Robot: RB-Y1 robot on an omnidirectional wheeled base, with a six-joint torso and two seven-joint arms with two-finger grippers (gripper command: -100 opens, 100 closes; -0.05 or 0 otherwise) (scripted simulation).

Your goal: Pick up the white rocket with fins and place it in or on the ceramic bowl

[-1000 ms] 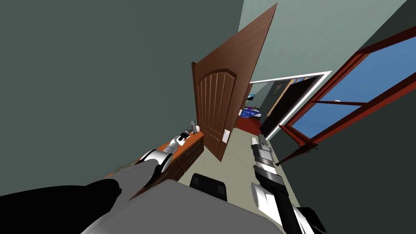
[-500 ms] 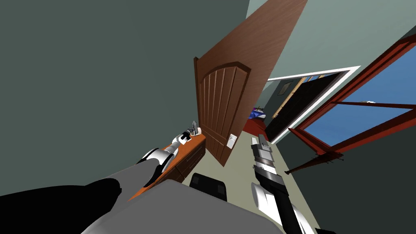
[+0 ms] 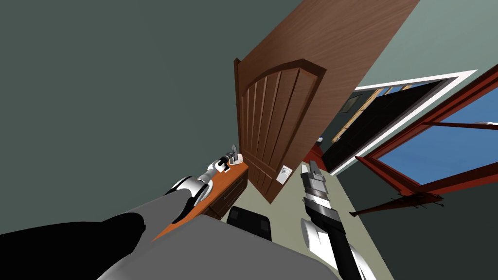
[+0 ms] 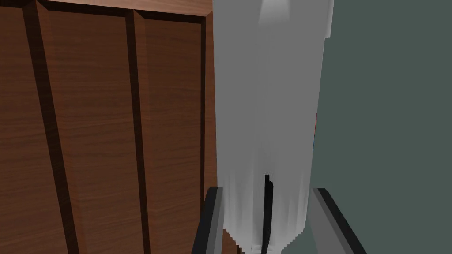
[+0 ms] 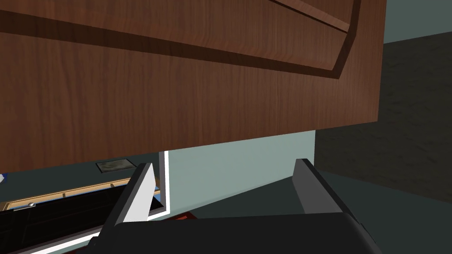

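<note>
Your left gripper [image 4: 267, 189] is closed on the white rocket [image 4: 269, 110]. In the left wrist view its two fingers press the rocket's lower sides, and the pale grey-white body rises straight up from between them. A thin dark fin line runs up the middle of the rocket's base. Behind the rocket, a brown panelled door [image 3: 277, 112] is on one side and a dark grey-green wall [image 3: 97, 97] is on the other. In the head view your left arm reaches forward over a dresser [image 3: 231, 175] with an orange top and dark brown drawers. The gripper is at the far end of that top, close to the door's far edge. A small white shape sits right at the gripper there, and it is the rocket. Your right gripper [image 5: 224, 164] is held out in front of you over the pale floor, to the right of the door's lower corner. Its fingers are spread wide apart with nothing between them, and they point at the door's brown face. A window [image 3: 437, 150] with a red frame and blue panes is further right.
</note>
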